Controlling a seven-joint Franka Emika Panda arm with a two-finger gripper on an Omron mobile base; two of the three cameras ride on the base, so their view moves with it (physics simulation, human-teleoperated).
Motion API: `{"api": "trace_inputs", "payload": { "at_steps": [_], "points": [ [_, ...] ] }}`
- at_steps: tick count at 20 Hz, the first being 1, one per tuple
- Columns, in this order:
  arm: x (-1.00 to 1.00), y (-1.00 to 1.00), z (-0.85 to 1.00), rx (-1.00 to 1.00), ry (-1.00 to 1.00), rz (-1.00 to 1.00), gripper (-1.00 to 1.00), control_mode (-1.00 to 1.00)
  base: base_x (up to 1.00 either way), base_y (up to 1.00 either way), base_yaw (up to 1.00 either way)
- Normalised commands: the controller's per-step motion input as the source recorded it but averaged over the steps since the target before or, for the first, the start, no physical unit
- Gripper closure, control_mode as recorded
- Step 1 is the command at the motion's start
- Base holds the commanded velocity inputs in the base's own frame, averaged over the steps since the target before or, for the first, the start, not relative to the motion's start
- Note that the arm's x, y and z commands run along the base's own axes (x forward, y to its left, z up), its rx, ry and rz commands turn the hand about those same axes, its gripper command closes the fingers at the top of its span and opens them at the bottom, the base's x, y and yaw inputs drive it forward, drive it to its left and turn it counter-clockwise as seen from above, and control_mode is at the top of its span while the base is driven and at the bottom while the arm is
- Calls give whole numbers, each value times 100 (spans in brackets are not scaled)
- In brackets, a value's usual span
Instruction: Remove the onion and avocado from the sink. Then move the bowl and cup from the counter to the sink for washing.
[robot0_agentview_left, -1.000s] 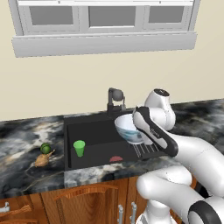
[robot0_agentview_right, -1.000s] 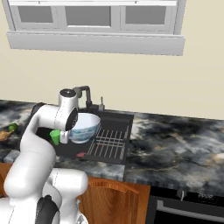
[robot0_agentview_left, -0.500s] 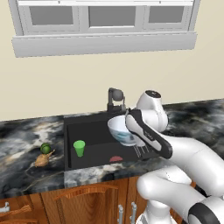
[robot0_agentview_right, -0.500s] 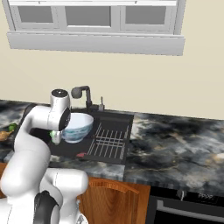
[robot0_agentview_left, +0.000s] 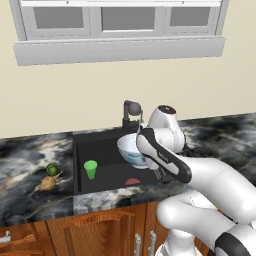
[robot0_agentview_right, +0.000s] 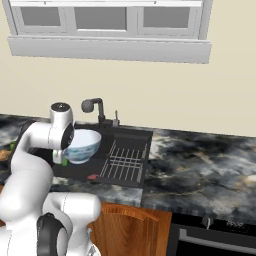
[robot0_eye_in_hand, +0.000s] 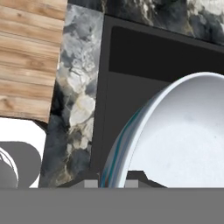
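Observation:
My gripper (robot0_agentview_left: 141, 142) is shut on the rim of the white, blue-rimmed bowl (robot0_agentview_left: 131, 150), which hangs tilted over the black sink (robot0_agentview_left: 82, 142). In the hand view the bowl (robot0_eye_in_hand: 179, 144) has its rim pinched between my fingertips (robot0_eye_in_hand: 92, 183), with the sink floor (robot0_eye_in_hand: 144, 61) beneath. From the right base view the bowl (robot0_agentview_right: 83, 145) sits left of the wire rack (robot0_agentview_right: 125, 162). The green cup (robot0_agentview_left: 90, 169) stands upright inside the sink. On the counter (robot0_agentview_left: 30, 155) left of the sink lie the onion (robot0_agentview_left: 47, 183) and the avocado (robot0_agentview_left: 51, 170).
The dark faucet (robot0_agentview_left: 131, 113) rises just behind the bowl. A small red item (robot0_agentview_left: 132, 181) lies on the sink floor near its front wall. Brown wooden cabinets (robot0_agentview_left: 100, 230) run below the counter, and a window sill (robot0_agentview_left: 120, 50) hangs above.
My arm has carried the bowl leftward, from above the wire rack to over the open basin beside the faucet. The cup, onion and avocado have stayed put.

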Motion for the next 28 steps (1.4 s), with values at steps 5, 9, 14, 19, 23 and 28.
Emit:
{"api": "trace_inputs", "payload": {
  "at_steps": [5, 9, 14, 19, 23, 28],
  "points": [
    [0, 12, -9, 0, 0, -6, 100, -100, 0, 0, 0],
    [1, 13, -10, 2, 0, -5, 100, -100, 0, 0, 0],
    [6, 12, -9, 3, 0, -2, 100, -100, 0, 0, 0],
    [9, 14, -7, 1, 0, 0, 100, -100, 0, 0, 0],
    [12, 16, -5, 0, 0, -4, 100, -100, 0, 0, 0],
    [12, 16, -3, 0, 0, -10, 100, -100, 0, 0, 0]
  ]
}}
